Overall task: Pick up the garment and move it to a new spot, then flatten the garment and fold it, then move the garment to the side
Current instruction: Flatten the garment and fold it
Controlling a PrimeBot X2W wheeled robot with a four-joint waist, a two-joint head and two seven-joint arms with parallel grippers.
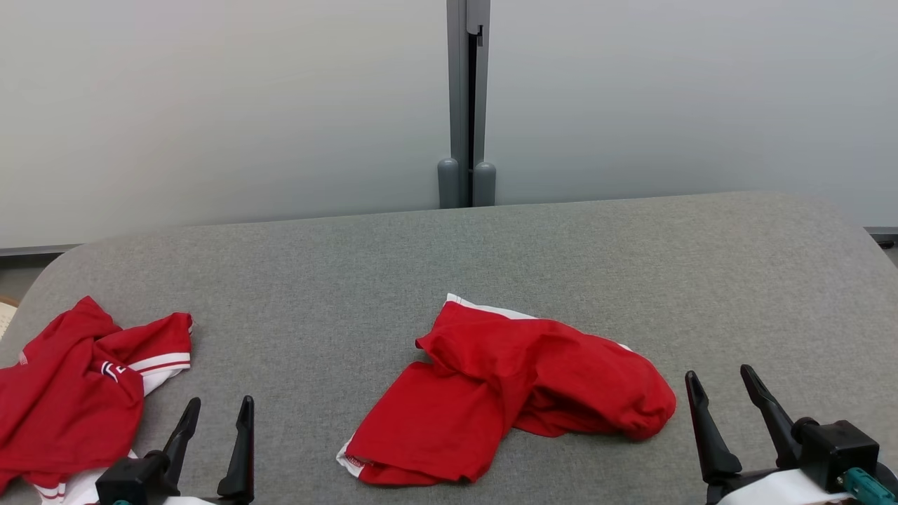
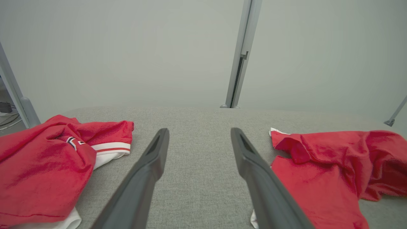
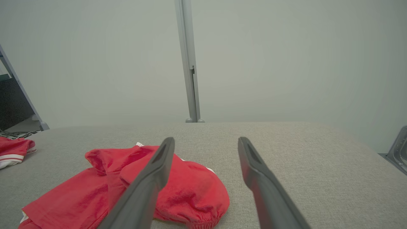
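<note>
- Grey woven cloth: table [image 1: 631, 266], rounded corners, bearing both garments.
- Grey metal: post [image 1: 468, 105], upright behind the table's far edge, taken here as the landmark.
- Red cloth with white trim: garment [image 1: 512, 386], crumpled and half doubled over, lying on the table straight in front of the post and toward the near edge. Judged to be the piece to handle. Nothing grips it.
- Red cloth with striped white cuff: second garment [image 1: 70, 393], bunched, far to the post's left at the table's near corner.
- Dark plastic: right gripper [image 1: 719, 373], near side, right of the post, fingers spread and empty, just beside the garment's rounded end.
- Dark plastic: left gripper [image 1: 219, 401], near side, left of the post, fingers spread and empty, between the two garments.
- Step in hand, as judged: the pick-up, not yet begun. The next move calls for reaching in and pinching a raised fold or hem.
</note>
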